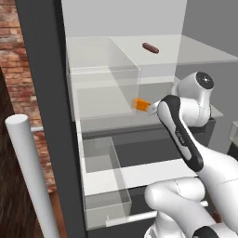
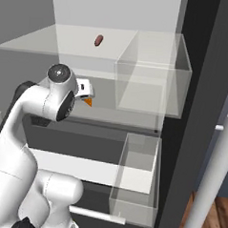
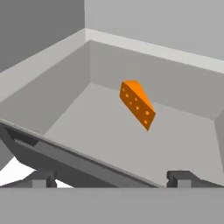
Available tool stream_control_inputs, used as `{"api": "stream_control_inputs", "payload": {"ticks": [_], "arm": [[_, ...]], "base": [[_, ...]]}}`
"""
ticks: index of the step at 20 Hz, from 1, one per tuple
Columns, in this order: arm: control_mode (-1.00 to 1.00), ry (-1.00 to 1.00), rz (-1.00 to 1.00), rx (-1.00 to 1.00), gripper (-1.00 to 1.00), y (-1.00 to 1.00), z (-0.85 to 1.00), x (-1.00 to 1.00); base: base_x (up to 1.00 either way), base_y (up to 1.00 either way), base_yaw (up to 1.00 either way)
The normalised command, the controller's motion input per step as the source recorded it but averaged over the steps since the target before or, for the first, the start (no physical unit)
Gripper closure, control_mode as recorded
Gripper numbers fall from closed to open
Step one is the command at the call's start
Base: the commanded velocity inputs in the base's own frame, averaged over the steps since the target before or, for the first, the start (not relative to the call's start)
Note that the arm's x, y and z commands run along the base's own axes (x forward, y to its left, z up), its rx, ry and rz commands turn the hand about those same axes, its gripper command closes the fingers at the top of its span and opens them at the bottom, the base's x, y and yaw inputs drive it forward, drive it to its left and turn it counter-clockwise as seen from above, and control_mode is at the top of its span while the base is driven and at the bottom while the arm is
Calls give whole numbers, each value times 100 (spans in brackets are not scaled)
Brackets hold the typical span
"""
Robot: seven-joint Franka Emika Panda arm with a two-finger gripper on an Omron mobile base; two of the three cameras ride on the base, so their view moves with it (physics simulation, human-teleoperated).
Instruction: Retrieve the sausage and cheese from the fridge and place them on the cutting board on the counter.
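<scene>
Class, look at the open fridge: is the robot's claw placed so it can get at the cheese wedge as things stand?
Probably yes. The claw is open and faces the cheese wedge on its fridge shelf, with nothing lying between them; only the shelf's front edge sits just below its tips.

matt orange cheese (image 3: 138, 104) (clear glass shelves (image 1: 204, 53))

Sausage (image 1: 150, 48) on fridge (image 1: 42, 69) shelf above cheese (image 3: 137, 104)
</scene>
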Motion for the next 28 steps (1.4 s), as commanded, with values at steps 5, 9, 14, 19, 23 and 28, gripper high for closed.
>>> {"api": "stream_control_inputs", "payload": {"ticks": [5, 9, 14, 19, 23, 28], "arm": [[-100, 0, 0, 7, -100, 0, -2, 49], [-100, 0, 0, 0, -100, 0, -11, 42], [-100, 0, 0, 0, -100, -1, -13, 45], [-100, 0, 0, 0, -100, 0, -24, 31], [-100, 0, 3, 0, -100, 0, -26, 20], [-100, 1, 3, 4, -100, 0, -4, 32]], "base": [[0, 0, 0], [0, 0, 0], [0, 0, 0], [0, 0, 0], [0, 0, 0], [0, 0, 0]]}}
